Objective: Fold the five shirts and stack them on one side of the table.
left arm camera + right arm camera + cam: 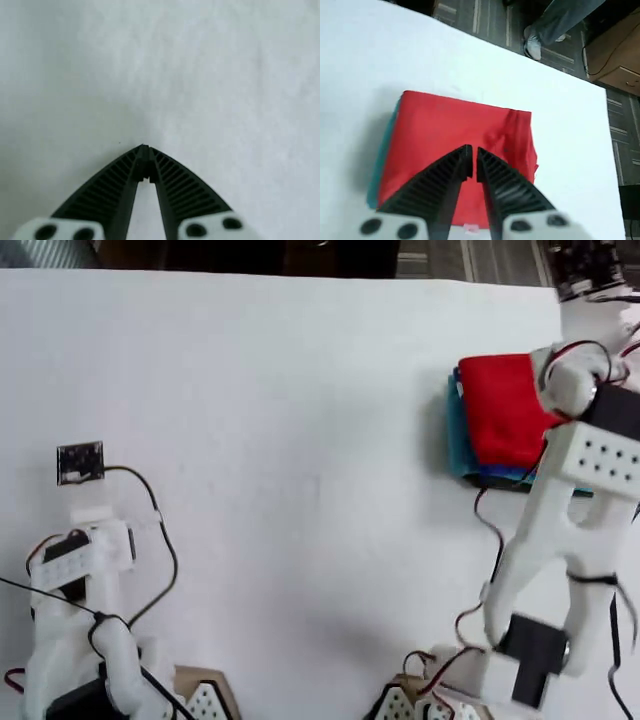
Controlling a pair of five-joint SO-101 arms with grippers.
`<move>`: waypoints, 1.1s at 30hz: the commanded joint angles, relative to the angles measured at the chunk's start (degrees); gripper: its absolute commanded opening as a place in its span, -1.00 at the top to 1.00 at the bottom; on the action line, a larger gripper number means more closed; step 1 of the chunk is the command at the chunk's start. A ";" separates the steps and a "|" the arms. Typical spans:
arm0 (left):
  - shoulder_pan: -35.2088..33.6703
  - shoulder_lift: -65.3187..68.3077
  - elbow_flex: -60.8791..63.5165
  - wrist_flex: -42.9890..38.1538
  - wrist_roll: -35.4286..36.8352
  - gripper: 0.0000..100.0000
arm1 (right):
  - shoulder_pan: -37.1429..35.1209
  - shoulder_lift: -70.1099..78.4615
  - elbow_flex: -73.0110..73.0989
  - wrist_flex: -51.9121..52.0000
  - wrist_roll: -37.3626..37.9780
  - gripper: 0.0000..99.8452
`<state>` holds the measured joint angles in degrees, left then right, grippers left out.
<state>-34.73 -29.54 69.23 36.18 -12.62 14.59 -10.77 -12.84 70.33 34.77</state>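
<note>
A stack of folded shirts lies near the table's right edge. The red shirt (505, 410) is on top, with teal and blue layers (460, 440) showing along its left side. In the right wrist view the red shirt (445, 135) has a wrinkled edge on one side, and the teal layer (377, 170) peeks out beneath it. My right gripper (471, 152) hovers high above the red shirt, shut with nothing in it. The right arm (560, 510) reaches over the stack. My left gripper (144, 152) is shut over bare white table, at the near left where the left arm (80, 570) sits.
The white table (300, 420) stretches wide between the two arms. Its far edge (300, 276) meets dark floor, and its right edge runs close behind the stack. Cables (165, 540) trail beside each arm base.
</note>
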 commanded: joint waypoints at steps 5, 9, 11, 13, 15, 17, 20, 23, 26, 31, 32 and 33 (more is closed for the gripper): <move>0.53 -1.41 -0.13 -0.53 0.35 0.95 | -7.96 -18.33 -2.29 22.55 -0.44 0.96; 0.53 -1.41 -0.13 -0.53 0.18 0.95 | -11.12 -27.91 1.67 31.08 -1.32 0.96; 0.53 -1.76 -0.13 -0.53 0.09 0.95 | -9.63 -34.24 8.00 30.99 -6.24 0.96; 1.93 -1.85 -0.40 -0.53 0.00 0.95 | -8.75 -40.66 17.23 30.90 -11.34 0.96; 3.69 -1.85 -0.40 -0.53 0.00 0.95 | -9.80 -46.90 27.96 30.20 -13.98 0.95; 5.01 -1.93 -0.31 -0.44 0.00 0.95 | -11.65 -52.53 39.12 27.82 -14.07 0.95; 5.54 -1.93 -0.40 0.35 0.00 0.95 | -12.53 -61.49 54.51 21.93 -14.15 0.95; 5.63 -1.93 -1.80 5.27 0.26 0.95 | -12.97 -71.34 67.60 16.84 -14.24 0.95; 5.63 -1.93 -5.32 13.54 0.44 0.95 | -12.62 -82.33 80.00 11.65 -14.42 0.95; 5.71 -1.93 -12.09 24.44 0.44 0.95 | -12.88 -92.53 95.30 7.78 -14.59 0.95; 5.71 -1.93 -12.79 26.02 0.44 0.95 | -12.79 -91.03 96.44 7.16 -14.68 0.95; 5.71 -1.93 -13.23 27.60 0.35 0.95 | -12.79 -90.07 97.67 6.46 -14.68 0.95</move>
<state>-29.63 -29.54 59.47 59.30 -12.53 2.02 -100.88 81.67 79.30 20.62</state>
